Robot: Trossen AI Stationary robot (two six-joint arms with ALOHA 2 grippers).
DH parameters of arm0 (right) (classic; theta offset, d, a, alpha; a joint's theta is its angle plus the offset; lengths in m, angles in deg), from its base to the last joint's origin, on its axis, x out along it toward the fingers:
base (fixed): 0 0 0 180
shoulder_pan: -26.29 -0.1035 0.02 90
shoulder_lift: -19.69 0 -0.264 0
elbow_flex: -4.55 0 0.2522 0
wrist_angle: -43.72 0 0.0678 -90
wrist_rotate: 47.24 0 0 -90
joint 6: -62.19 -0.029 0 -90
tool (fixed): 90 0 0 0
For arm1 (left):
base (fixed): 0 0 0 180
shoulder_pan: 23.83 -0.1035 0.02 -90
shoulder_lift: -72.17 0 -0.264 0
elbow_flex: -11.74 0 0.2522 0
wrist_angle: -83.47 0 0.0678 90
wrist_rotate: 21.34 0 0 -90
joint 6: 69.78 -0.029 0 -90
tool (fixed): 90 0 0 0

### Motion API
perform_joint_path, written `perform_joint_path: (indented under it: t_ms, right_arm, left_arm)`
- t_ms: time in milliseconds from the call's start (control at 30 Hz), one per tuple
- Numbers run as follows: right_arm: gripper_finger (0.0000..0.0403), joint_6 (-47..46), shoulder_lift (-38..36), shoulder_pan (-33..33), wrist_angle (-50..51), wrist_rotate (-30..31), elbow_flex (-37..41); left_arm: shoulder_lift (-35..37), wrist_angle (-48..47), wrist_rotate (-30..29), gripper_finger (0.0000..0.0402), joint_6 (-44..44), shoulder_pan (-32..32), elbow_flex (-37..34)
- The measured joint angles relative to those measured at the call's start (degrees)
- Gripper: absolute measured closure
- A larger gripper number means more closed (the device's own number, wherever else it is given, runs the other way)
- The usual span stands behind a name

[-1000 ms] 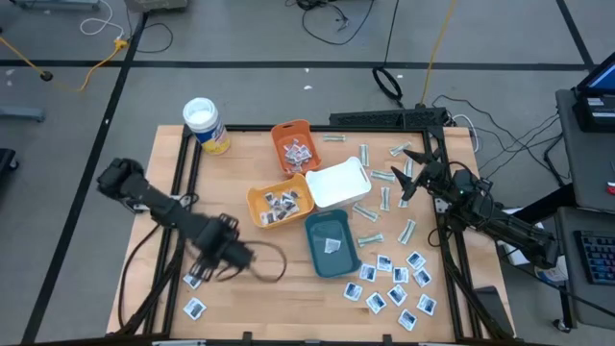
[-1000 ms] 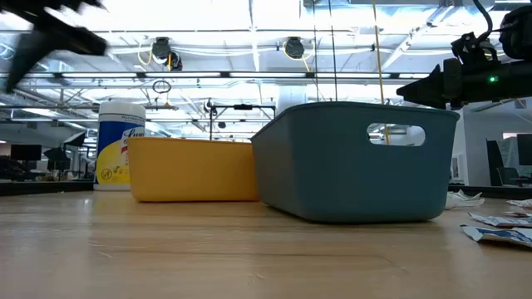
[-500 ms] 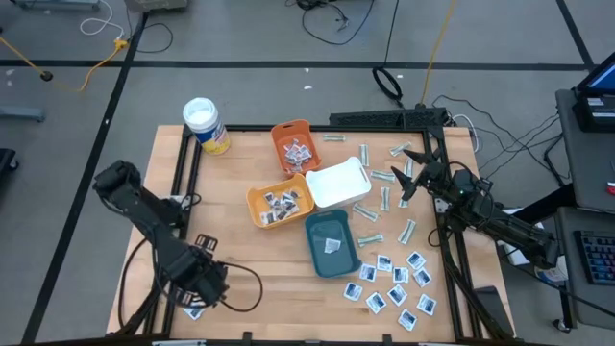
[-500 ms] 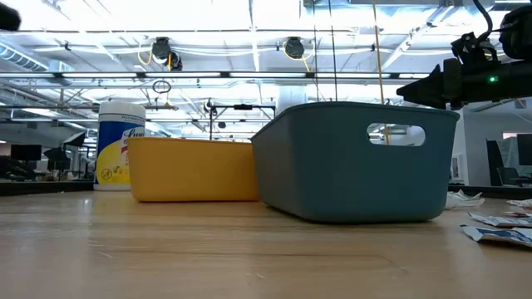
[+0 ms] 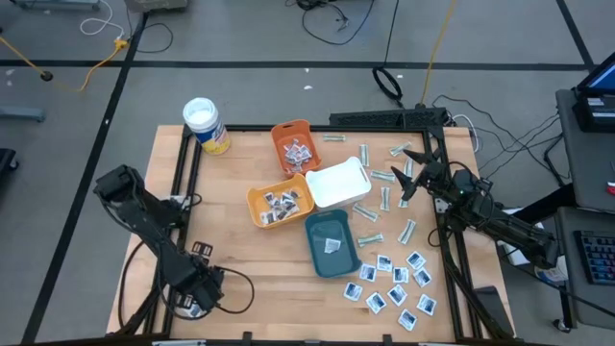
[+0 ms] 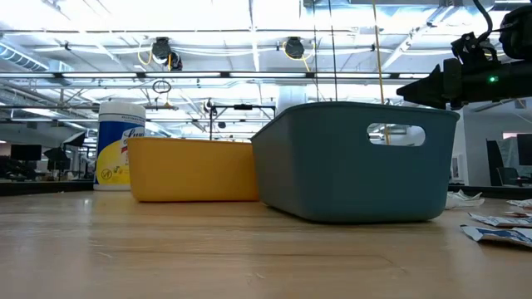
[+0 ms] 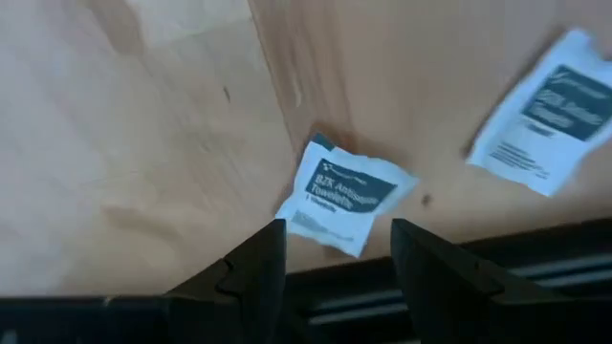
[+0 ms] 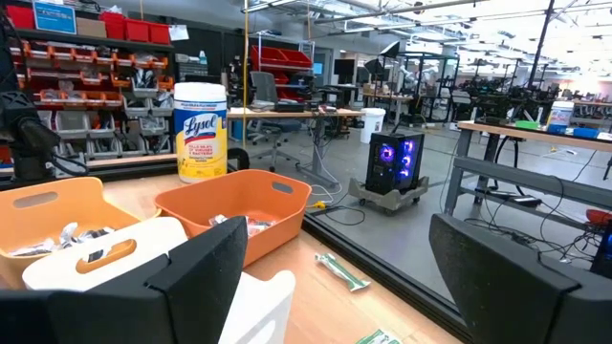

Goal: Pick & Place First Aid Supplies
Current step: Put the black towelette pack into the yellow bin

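At the near left corner of the counter [image 5: 240, 202], the left claw [image 5: 195, 291] was held half open above a square white sachet [image 7: 345, 193], nothing gripped. Such packets were judged light, thin and limp, best pinched by one edge. The right claw [image 5: 415, 176] was kept wide open and empty above the scattered strips [image 5: 369, 210]. Sachets were seen in both orange trays [image 5: 279, 202]; one lay in the teal tray [image 5: 332, 244].
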Motion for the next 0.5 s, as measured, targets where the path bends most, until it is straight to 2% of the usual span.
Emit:
perform_joint_path:
  t_ms: [300,433,500]
  right_arm:
    - [0.008,0.0,0.0,-0.01,-0.01,0.0,0.0]
    - [0.008,0.0,0.0,0.0,-0.02,0.0,0.0]
    - [0.008,0.01,0.02,0.0,-0.01,0.0,0.0]
  left_arm:
    - [0.07,13.54,0.69,0.0211,3.87,1.06,-7.37]
    - [0.24,15.3,0.37,0.0215,4.34,1.19,-8.06]
    - [0.23,15.58,0.15,0.0231,4.55,1.17,-8.13]
